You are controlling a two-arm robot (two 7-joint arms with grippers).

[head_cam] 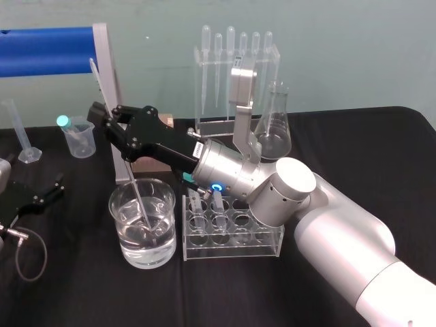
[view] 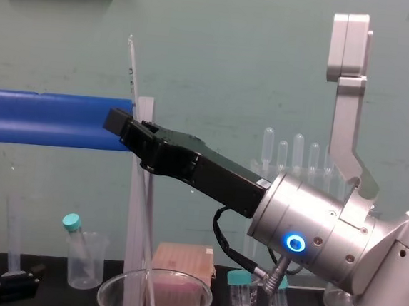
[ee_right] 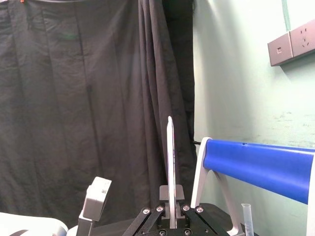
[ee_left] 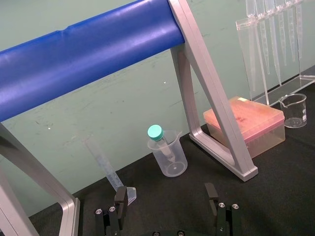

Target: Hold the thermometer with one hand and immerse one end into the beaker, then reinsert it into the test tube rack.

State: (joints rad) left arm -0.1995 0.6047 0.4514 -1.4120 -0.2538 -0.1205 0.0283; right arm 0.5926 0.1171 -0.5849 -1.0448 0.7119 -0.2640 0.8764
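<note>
My right gripper point(head_cam: 110, 121) is shut on the thermometer point(head_cam: 97, 78), a long thin whitish rod held tilted. The rod's lower end dips into the water in the beaker point(head_cam: 163, 252), a wide clear glass near the table's front. In the chest view the rod point(view: 132, 68) rises above the black fingers point(view: 124, 128) and runs down into the beaker's rim point(view: 117, 288). The right wrist view shows the thermometer point(ee_right: 171, 162) upright between the jaws. The clear test tube rack point(head_cam: 231, 249) stands just right of the beaker. My left gripper point(ee_left: 166, 199) is parked open at the table's left.
A pipette stand point(head_cam: 235, 75) and a conical flask point(head_cam: 274, 129) stand behind the right arm. At the back left are a plastic cup with a teal-capped tube point(head_cam: 77, 136), a graduated cylinder point(head_cam: 17, 133) and a blue bar on a metal frame point(head_cam: 48, 51). A pink box point(ee_left: 246, 123) sits by the frame.
</note>
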